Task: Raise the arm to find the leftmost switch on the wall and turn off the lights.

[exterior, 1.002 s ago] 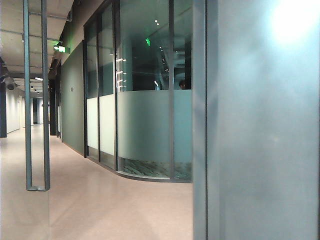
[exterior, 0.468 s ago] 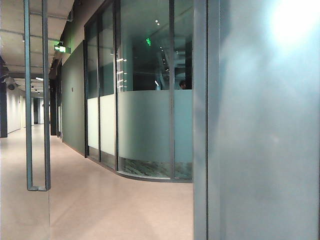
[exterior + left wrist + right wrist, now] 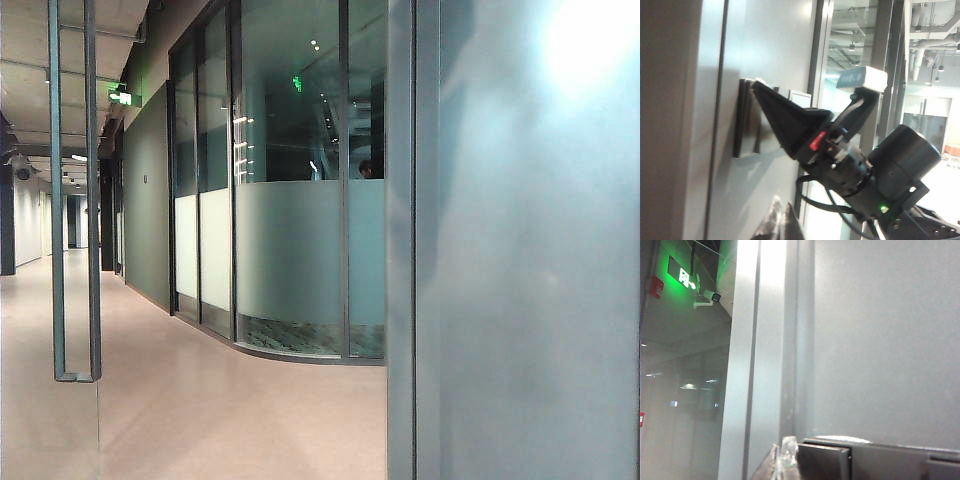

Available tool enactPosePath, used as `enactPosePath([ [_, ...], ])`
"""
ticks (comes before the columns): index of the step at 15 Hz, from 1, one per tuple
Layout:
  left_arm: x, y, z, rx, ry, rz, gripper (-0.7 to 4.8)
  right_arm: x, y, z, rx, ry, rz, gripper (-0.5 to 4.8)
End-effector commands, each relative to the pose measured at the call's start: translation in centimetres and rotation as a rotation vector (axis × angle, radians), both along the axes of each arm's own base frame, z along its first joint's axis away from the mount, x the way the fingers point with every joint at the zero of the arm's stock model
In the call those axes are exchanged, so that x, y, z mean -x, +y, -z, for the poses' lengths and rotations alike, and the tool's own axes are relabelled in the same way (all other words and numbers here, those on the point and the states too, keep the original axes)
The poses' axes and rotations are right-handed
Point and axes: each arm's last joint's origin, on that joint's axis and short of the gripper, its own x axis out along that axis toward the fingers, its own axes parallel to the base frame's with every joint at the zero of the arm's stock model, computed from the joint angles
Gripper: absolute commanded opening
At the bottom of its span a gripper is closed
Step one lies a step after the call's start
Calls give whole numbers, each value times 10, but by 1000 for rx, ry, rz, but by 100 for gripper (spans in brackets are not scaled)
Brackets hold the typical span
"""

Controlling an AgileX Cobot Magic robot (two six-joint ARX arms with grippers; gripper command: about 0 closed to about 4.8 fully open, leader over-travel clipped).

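In the left wrist view my right gripper (image 3: 757,86) is a black wedge with its jaws together. Its tip is at the edge of the dark switch panel (image 3: 746,125) mounted on the pale wall (image 3: 775,45). The raised right arm (image 3: 900,160) stretches back from it. The right wrist view shows the same gripper (image 3: 782,457) at the edge of the panel's leftmost switch (image 3: 824,462); whether it touches that rocker I cannot tell. My left gripper (image 3: 781,222) hangs shut below, close to the wall and holding nothing. In the exterior view only a soft shadow crosses the wall (image 3: 540,300).
A grey metal upright (image 3: 400,250) borders the wall panel. Beyond it curves a frosted-glass partition (image 3: 290,260), and a corridor floor (image 3: 200,400) runs back to the left. More switches (image 3: 890,462) follow along the panel. A green exit sign (image 3: 682,275) glows overhead.
The soft diagonal shadow on the upper part of the wall panel has grown a little darker and broader. Nothing else in the exterior view has visibly moved.
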Motion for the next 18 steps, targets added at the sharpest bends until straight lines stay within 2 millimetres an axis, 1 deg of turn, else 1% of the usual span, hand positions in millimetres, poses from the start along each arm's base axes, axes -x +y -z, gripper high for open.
enactPosePath([
  [1,3,1,-3,4,-19,1,-5,-2,-1,0,-31,-3,44,-1],
  [3,3,1,-2,3,-18,2,-5,-5,-1,1,-27,-8,98,-1],
  [7,3,1,-3,4,-19,1,-5,-11,-12,3,-28,8,139,-1],
  [11,3,1,-2,3,-18,2,-5,-8,-12,2,-11,6,115,-1],
  [13,5,3,-3,-1,-11,1,-5,9,-11,-6,86,-34,-58,-1],
  [14,11,7,-7,-1,-12,-1,-5,25,-12,-12,142,-42,-177,-1],
  [15,16,11,-10,2,-21,-12,-5,34,-13,-15,160,-36,-196,-1],
  [16,23,17,-13,-9,-42,-77,-5,41,-16,-16,167,9,-199,-1],
  [18,42,36,-16,-95,-46,-372,-5,63,-21,-17,187,122,-208,-1],
])
